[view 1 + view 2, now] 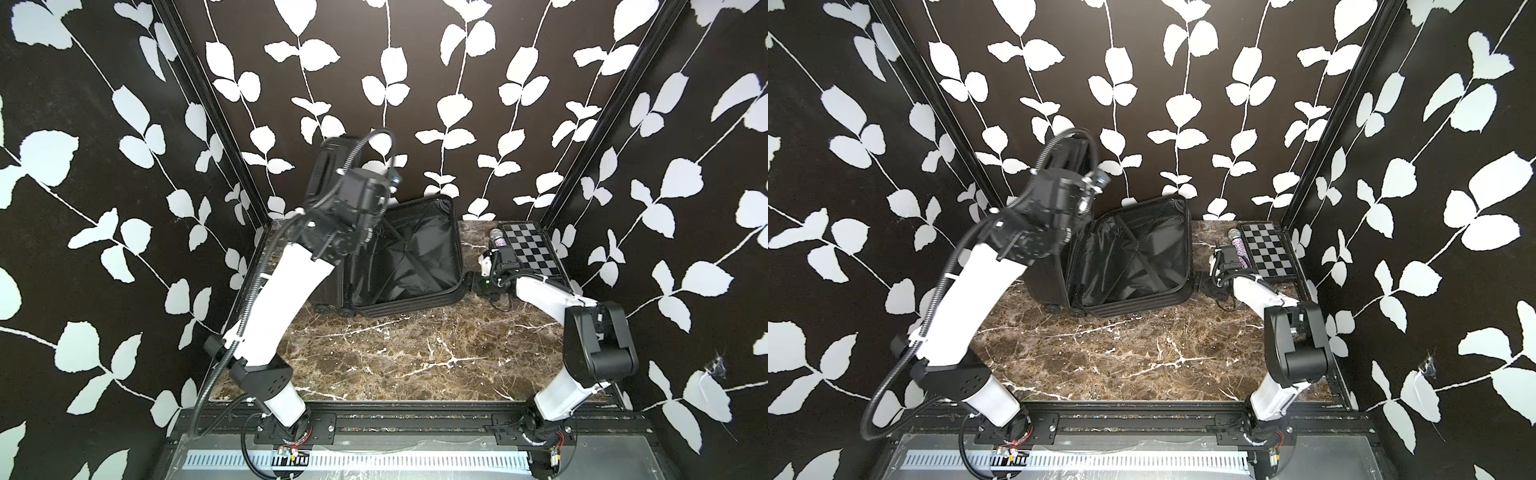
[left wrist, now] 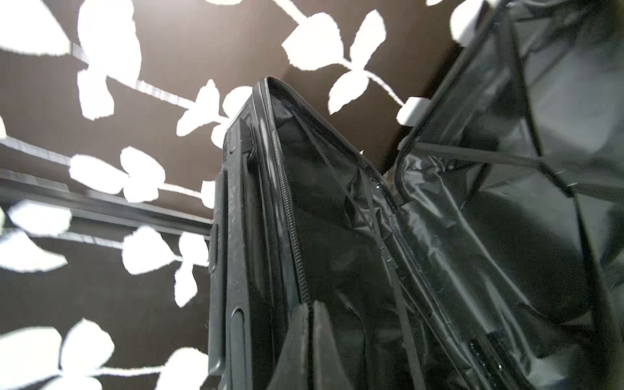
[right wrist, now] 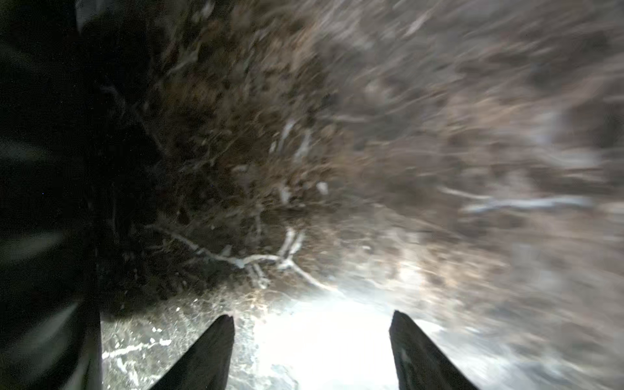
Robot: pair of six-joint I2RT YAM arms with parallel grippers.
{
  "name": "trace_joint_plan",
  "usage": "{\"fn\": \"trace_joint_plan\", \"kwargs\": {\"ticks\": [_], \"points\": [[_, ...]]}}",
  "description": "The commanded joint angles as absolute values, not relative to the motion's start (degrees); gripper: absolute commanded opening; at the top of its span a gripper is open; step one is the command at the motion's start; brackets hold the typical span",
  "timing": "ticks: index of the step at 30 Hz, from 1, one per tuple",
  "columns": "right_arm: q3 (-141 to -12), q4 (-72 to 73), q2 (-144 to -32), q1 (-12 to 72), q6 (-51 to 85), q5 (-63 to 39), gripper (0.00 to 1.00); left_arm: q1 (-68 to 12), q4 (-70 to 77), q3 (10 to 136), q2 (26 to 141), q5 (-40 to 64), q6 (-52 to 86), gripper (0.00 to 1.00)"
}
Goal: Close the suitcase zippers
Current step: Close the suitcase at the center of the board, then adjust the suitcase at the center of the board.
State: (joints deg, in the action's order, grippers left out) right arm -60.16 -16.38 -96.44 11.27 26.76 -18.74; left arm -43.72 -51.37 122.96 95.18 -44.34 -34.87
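1. Hidden: in both top views the left arm (image 1: 282,291) covers its own gripper and much of the suitcase's (image 1: 411,257) upright half. We can't find any zipper pulls.
2. The right wrist view is v. blurred. We make out only the marble table (image 3: 371,135) and a dark ribbed shape at one edge, prob. the case shell.
3. The suitcase sits at the rear of the table, on the left arm's side, and is open. One half stands upright and the other is swung out w/ black lining showing. The zipper (image 2: 290,216) track runs unjoined along the upright half's rim.
4. The left arm is raised high, wrist bent toward the upright half. The left gripper (image 2: 310,307) has its tips pressed together right at the track's near end. We can't tell if anything is pinched.
5. The right arm (image 1: 544,291) is folded low, reaching in btwn the open half's corner and the checkerboard (image 1: 530,249). The right gripper (image 3: 312,315) hangs over bare marble, fingers (image 3: 209,354) wide apart, nothing btwn them.
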Motion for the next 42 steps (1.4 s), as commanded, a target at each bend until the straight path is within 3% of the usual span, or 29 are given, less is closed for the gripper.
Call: {"fn": "trace_joint_plan", "kwargs": {"ticks": [1, 6, 12, 20, 22, 32, 42], "points": [[-60.1, -12.4, -97.8, 12.3, 27.0, -21.8, 0.72, -49.7, -45.4, 125.2, 97.9, -49.9, -42.3, 0.00], [-59.1, -11.1, -99.3, 12.9, 27.2, -21.9, 0.71, -56.0, -41.3, 128.4, 104.8, -55.5, -49.2, 0.00], [-57.6, -10.5, -99.0, 12.9, 27.2, -20.9, 0.72, -60.5, -42.7, 133.7, 110.7, -55.2, -50.4, 0.00], [-56.2, -10.8, -98.6, 12.7, 29.2, -17.2, 0.69, -64.6, -45.2, 135.1, 114.0, -52.9, -47.2, 0.67], [-55.6, -9.9, -98.4, 12.6, 29.8, -17.3, 0.68, -64.9, -47.9, 135.7, 114.0, -50.4, -44.1, 0.72], [-53.8, -8.8, -97.1, 12.4, 29.6, -16.8, 0.64, -61.5, -59.6, 129.9, 106.8, -33.0, -22.1, 0.83], [-54.9, -11.1, -93.2, 5.0, 26.8, -17.4, 0.65, -57.9, -49.3, 103.7, 88.4, 5.3, -2.9, 0.85]]}}
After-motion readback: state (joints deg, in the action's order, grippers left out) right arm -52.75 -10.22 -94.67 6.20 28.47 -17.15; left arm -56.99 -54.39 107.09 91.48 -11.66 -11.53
